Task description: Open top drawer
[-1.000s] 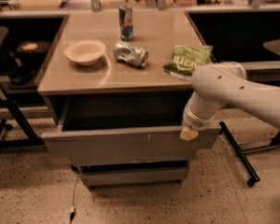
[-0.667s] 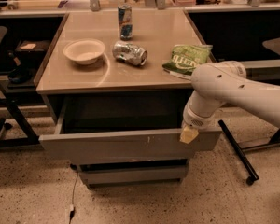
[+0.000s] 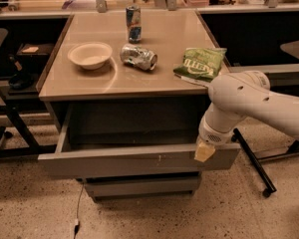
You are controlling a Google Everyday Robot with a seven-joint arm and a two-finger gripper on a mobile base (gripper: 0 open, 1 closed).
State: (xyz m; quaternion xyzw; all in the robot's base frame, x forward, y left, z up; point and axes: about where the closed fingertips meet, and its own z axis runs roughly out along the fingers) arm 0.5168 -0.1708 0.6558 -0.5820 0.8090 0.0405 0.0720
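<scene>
The top drawer [image 3: 124, 161] is a wide grey handleless drawer under the table top. It stands pulled out toward me, and its deep plain grey tray shows behind the front panel. Pale scratches mark the front right of centre. My gripper [image 3: 205, 152] sits at the end of the white arm, at the top edge of the drawer front near its right end. Only a pale tip of it shows against the panel.
On the table top [image 3: 159, 78] stand a white bowl [image 3: 89, 55], a crushed can [image 3: 138, 57] lying down, an upright can [image 3: 133, 23] and a green chip bag [image 3: 201, 63]. A lower drawer front [image 3: 142, 186] sits below. Black frames [image 3: 12, 118] flank the table.
The drawer has slid further out toward me, and my gripper has moved with its front edge.
</scene>
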